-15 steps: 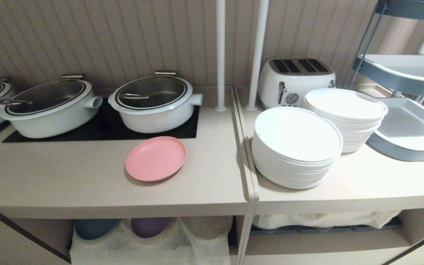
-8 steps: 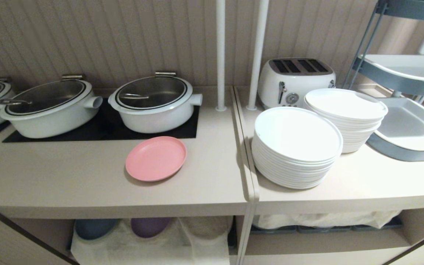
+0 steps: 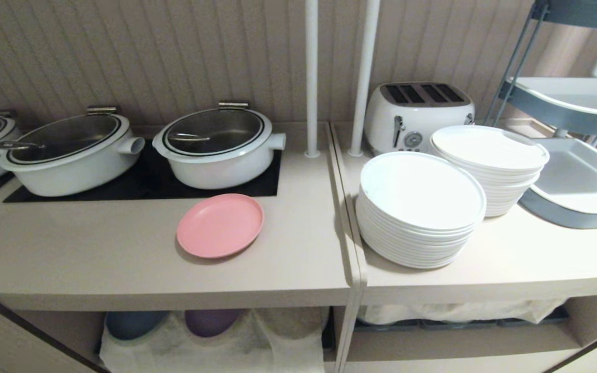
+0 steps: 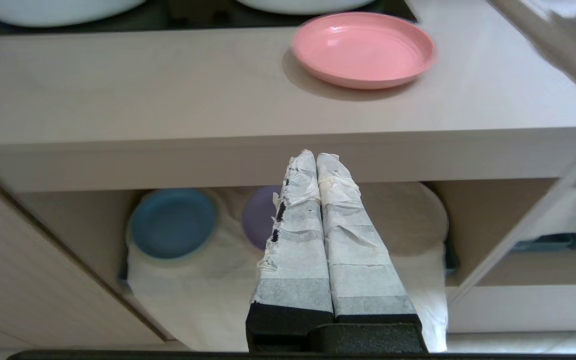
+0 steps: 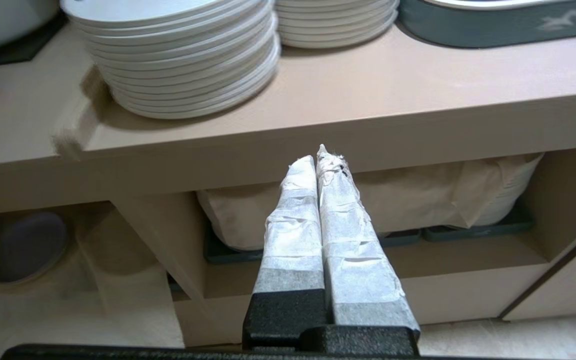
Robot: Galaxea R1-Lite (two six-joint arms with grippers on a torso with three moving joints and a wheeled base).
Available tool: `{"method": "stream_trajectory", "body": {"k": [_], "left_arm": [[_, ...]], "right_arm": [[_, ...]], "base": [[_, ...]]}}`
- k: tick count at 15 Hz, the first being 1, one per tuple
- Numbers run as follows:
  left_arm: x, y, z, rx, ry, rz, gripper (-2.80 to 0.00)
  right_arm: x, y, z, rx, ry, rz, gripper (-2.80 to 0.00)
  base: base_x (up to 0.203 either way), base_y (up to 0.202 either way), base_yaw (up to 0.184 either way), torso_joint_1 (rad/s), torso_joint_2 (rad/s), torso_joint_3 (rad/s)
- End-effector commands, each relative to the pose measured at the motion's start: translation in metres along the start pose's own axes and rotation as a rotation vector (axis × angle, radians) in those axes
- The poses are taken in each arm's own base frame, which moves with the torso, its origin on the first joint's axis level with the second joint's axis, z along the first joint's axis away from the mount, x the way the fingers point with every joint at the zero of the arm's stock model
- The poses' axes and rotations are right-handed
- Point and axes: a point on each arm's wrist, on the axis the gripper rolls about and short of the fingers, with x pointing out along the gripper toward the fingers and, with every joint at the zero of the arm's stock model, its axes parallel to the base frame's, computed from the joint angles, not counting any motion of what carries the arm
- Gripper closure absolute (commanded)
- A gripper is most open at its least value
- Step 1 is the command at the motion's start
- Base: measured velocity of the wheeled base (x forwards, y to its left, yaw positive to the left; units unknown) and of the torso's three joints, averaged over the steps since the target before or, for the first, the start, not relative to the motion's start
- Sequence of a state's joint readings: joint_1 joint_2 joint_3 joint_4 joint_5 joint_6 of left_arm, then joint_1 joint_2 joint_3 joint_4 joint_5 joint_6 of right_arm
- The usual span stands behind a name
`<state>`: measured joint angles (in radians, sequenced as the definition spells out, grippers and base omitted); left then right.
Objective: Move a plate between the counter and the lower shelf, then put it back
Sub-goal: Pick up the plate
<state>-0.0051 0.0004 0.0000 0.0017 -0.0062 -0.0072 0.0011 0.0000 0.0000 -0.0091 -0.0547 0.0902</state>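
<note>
the plate (image 3: 220, 225) lies flat on the desk (image 3: 122, 259), just near of the black hob panel (image 3: 148, 181), so the first carry looks not yet begun. the left pincer (image 4: 316, 156) and right pincer (image 5: 316, 152) each hang in front of the desk's edge, taped fingers pressed together, holding nothing. next, one must open, rise over the rim and pinch it, then go down to the lower shelf (image 4: 408, 220). there a blue plate (image 4: 173, 222) and purple plate (image 4: 263, 215) sit on white cloth (image 4: 193, 290); the shelf's far part is hidden.
</note>
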Motion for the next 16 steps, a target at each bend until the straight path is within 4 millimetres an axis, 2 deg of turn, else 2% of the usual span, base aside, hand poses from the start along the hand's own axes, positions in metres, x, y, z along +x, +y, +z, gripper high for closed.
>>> {"method": "stream_trajectory", "body": {"k": [1, 9, 16], "left_arm": [[0.0000, 0.0000, 0.0000, 0.000, -0.001, 0.001, 0.00], [0.0000, 0.0000, 0.0000, 0.001, -0.001, 0.001, 0.00], [0.0000, 0.0000, 0.0000, 0.000, -0.001, -0.001, 0.00]], "right_arm": [[0.0000, 0.0000, 0.0000, 0.000, 0.000, 0.000, 0.00], [0.0000, 0.0000, 0.0000, 0.000, 0.000, 0.000, 0.00], [0.0000, 0.0000, 0.0000, 0.000, 0.000, 0.000, 0.00]], "base": [[-0.001, 0.182, 0.001, -0.005, 0.00, 0.005], [0.000, 0.188, -0.003, 0.002, 0.00, 0.002], [0.000, 0.012, 0.000, 0.001, 0.00, 0.001]]}}
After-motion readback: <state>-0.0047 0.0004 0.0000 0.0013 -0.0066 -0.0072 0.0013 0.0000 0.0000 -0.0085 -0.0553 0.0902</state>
